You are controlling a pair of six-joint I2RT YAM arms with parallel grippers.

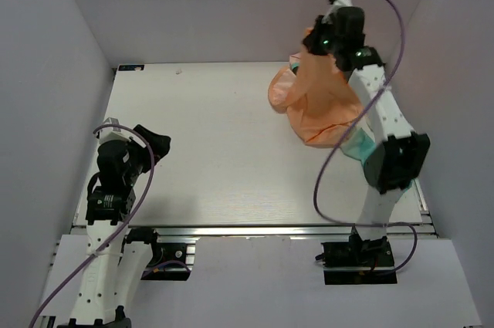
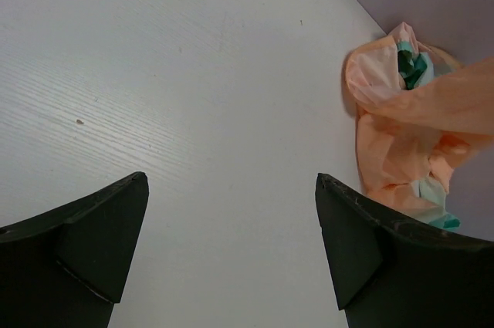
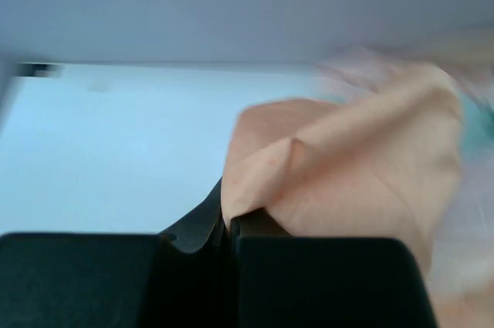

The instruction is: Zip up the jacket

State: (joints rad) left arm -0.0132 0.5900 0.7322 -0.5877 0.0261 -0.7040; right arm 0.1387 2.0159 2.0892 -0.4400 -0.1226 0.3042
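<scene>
The jacket (image 1: 316,100) lies crumpled at the table's far right, peach-orange with bits of teal showing. One fold is pulled up off the heap. My right gripper (image 1: 318,44) is raised above the far right corner, shut on that peach fabric (image 3: 340,166), which is pinched between its black fingers (image 3: 201,220). No zipper shows in any view. The left wrist view catches the jacket (image 2: 405,127) at its right edge, stretched upward. My left gripper (image 2: 231,212) hangs open over bare table near the left front, far from the jacket, with nothing between its fingers.
Grey walls close in the white table (image 1: 216,150) on the left, back and right. The table's front edge runs along the metal rail (image 1: 247,229) where both arm bases are bolted. The right arm's cable (image 1: 328,166) loops over the table's right side.
</scene>
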